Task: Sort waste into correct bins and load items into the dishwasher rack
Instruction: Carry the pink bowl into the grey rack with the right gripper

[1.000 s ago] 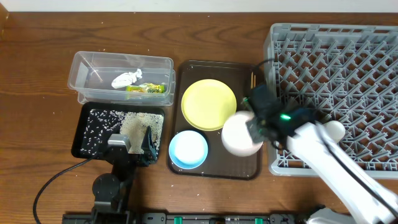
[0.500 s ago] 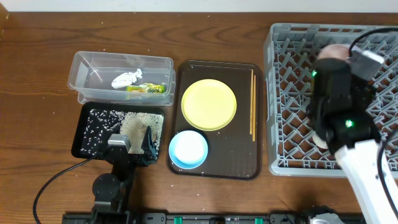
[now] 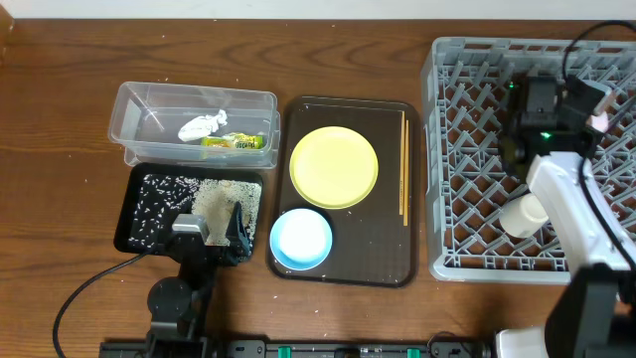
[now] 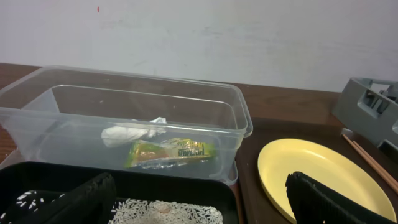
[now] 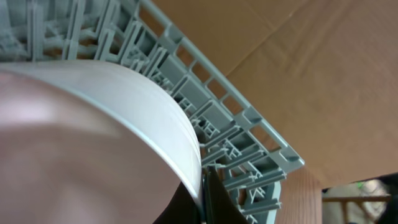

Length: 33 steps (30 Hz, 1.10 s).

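My right gripper (image 3: 574, 107) is over the far right part of the grey dishwasher rack (image 3: 467, 149), shut on the rim of the white bowl (image 5: 93, 124); in the right wrist view (image 5: 205, 194) the fingers pinch the rim above the rack's pegs (image 5: 205, 118). The small white cup (image 3: 524, 214) lies in the rack. The yellow plate (image 3: 334, 166), light blue bowl (image 3: 301, 240) and chopsticks (image 3: 403, 167) lie on the brown tray. My left gripper (image 3: 214, 234) (image 4: 199, 202) is open over the black tray (image 3: 134, 214) of rice (image 3: 164, 194).
The clear tub (image 3: 194, 99) holds the white tissue (image 3: 199, 126) and green-and-yellow wrapper (image 3: 237, 142); both show in the left wrist view, tissue (image 4: 127, 132) and wrapper (image 4: 168, 152). The dark brown serving tray (image 3: 388, 259) sits between the bins and rack. A cable (image 3: 84, 293) trails at front left.
My right arm carried the white bowl from the brown tray over the rack, then further toward its far right corner. The left arm has not moved.
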Tool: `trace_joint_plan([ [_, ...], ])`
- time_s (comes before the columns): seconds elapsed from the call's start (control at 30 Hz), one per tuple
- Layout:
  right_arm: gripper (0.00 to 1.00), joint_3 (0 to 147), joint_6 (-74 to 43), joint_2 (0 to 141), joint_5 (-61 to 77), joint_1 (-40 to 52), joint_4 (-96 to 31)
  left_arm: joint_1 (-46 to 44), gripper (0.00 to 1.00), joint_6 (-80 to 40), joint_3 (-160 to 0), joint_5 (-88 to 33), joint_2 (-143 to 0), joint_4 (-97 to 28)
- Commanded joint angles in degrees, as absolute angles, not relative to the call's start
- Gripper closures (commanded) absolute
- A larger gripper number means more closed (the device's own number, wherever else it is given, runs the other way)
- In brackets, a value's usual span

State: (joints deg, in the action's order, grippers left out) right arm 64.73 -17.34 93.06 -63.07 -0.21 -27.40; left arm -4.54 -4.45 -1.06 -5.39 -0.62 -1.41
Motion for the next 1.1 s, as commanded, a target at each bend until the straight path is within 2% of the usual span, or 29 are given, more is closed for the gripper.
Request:
trace_joint_plan([
  [0.0, 0.99, 64.93, -11.20, 95.74, -66.19, 1.48, -25.34, -4.25, 0.10, -4.10, -0.23, -5.78, -0.23, -3.53],
  [0.2, 0.99, 64.93, -8.88, 99.63, -67.33, 4.51, -22.92, -4.25, 0.10, -4.10, -0.23, -5.78, -0.23, -3.53],
  [0.57, 0.97, 64.93, -10.24, 101.27, -67.46, 9.78, -28.36, -4.25, 0.10, -4.10, -0.23, -5.78, -0.23, -3.53],
  [0.6, 0.95, 64.93, -10.24, 101.27, -67.40, 10.13, -29.17, -4.25, 0.10, -4.12, -0.23, -5.78, -0.23, -3.53],
  [0.67, 0.82, 64.93, -10.22, 101.25, -66.74, 11.20, -31.35, -4.25, 0.10, -4.12, -0.23, -5.78, -0.23, -3.53],
  [0.77, 0.51, 64.95, -10.24, 101.12, -64.03, 12.97, -32.69, -4.25, 0.10, -4.12, -0.23, -5.78, -0.23, -3.53],
  [0.8, 0.47, 64.95, -10.24, 100.95, -62.54, 13.56, -32.77, -4.25, 0.10, -4.12, -0.23, -5.78, -0.23, -3.53],
  [0.87, 0.41, 65.28, -10.17, 99.98, -56.36, 15.18, -32.82, -4.25, 0.10, -4.10, -0.23, -5.78, -0.23, -3.53],
  [1.07, 0.36, 67.02, -10.17, 95.90, -41.76, 20.86, -33.74, -4.25, 0.10, -4.10, -0.23, -5.78, -0.23, -3.53],
])
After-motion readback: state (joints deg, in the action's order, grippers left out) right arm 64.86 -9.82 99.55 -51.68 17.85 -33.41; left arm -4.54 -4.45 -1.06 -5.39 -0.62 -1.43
